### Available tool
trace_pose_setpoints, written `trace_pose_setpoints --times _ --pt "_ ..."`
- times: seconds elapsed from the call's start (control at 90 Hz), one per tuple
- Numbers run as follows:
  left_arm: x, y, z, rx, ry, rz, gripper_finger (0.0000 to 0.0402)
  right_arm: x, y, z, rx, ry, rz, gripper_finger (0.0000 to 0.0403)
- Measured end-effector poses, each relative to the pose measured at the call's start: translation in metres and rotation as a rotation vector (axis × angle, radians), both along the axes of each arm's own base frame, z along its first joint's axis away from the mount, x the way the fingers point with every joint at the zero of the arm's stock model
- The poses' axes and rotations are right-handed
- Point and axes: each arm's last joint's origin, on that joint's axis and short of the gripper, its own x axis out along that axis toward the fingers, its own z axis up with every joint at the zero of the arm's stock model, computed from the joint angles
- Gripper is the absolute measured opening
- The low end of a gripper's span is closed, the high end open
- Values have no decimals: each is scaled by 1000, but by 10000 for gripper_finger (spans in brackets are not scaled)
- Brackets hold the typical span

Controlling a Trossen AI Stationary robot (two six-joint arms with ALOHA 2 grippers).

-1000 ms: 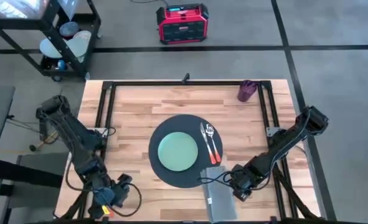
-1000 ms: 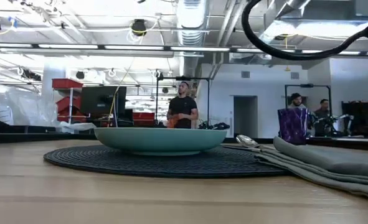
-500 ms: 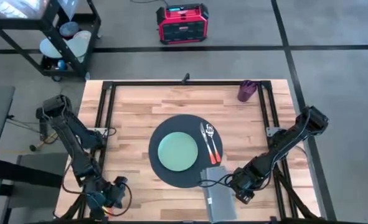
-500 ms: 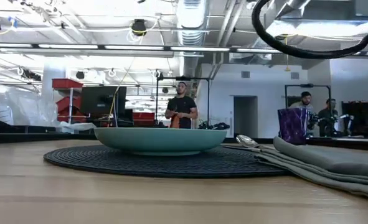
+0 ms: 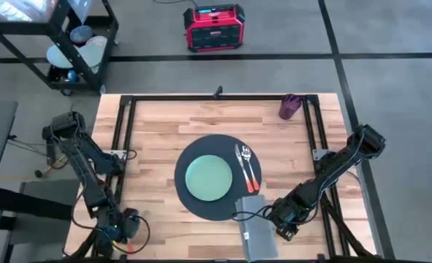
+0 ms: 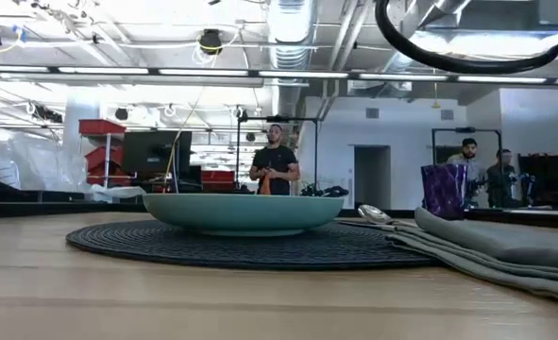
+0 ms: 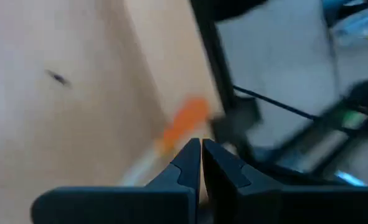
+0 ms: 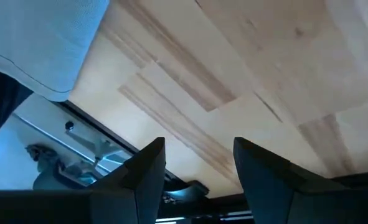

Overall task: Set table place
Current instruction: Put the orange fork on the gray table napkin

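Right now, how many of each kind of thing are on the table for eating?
Placemat: 1
Plate: 1
Fork: 1
Spoon: 1
Napkin: 1
Purple cup: 1
Knife: 1
Total: 7
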Motion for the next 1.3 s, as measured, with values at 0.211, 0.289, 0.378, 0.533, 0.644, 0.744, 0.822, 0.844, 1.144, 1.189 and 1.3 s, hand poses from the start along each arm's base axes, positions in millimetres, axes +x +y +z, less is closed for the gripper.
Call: trace_pose_setpoints --times 0.211,0.289,0.378,0.533,0.644,0.744,0.822,0.844,1.144,1.189,1.3 --pt "-5 6 -5 79 71 74 0 1 1 0 13 -11 -7 175" --pt "-7 6 -9 110 95 83 0 1 2 1 15 -12 -6 175" --pt "-12 0 -14 103 126 43 0 1 3 1 27 -11 -4 175" --pt "-19 -17 -29 50 232 -17 0 -3 10 2 53 7 -14 175" --pt "-19 -19 -36 75 256 -17 0 -8 17 2 60 5 7 175" --pt "-11 -15 -36 110 214 -17 0 -11 19 2 58 7 22 175" --pt "0 -11 -38 138 144 -15 0 -12 20 2 56 7 34 175" --pt "4 -10 -38 144 123 -12 0 -12 20 2 56 7 34 175" --pt "34 -2 -54 137 132 -73 0 -11 18 1 34 -10 23 175" --pt "36 1 -53 145 123 -86 0 -10 18 1 30 -14 19 175" --pt "42 8 -52 168 86 -116 0 -9 17 1 28 -22 24 175"
